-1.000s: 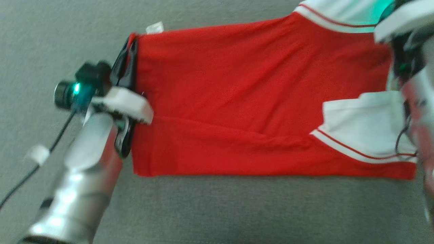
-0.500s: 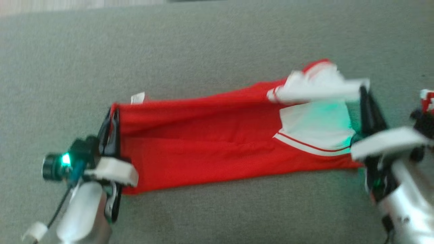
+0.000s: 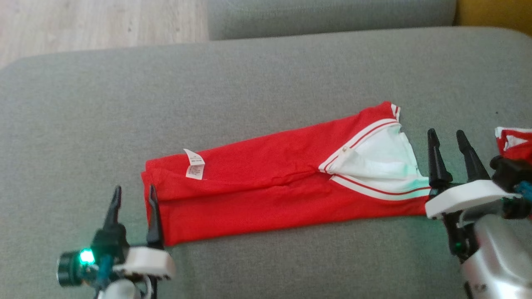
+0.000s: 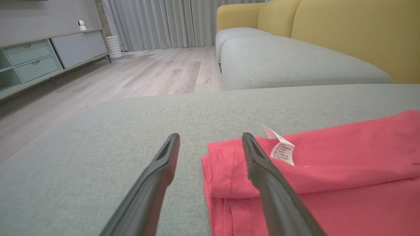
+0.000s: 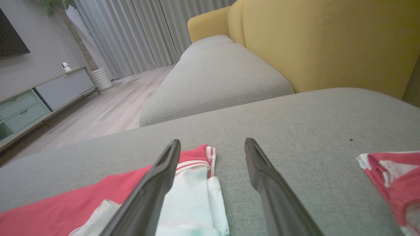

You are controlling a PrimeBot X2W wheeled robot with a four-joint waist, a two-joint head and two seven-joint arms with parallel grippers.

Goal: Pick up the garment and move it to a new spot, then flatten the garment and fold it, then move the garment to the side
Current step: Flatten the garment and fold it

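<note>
Home living room: grey-and-yellow sofa (image 4: pixel 328 29), floor-length curtains (image 4: pixel 151 23), wood floor (image 4: pixel 147 72), low sideboard (image 4: pixel 39 59) with drawers along wall.

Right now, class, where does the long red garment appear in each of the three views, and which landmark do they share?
Head view: garment across the centre, slanting up to the right.
Left wrist view: garment at lower right.
Right wrist view: garment at lower left.
Shared landmark: the grey cushion under it.

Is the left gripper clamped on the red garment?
No, the left gripper is open, standing wide at the edge of the red garment.
</note>
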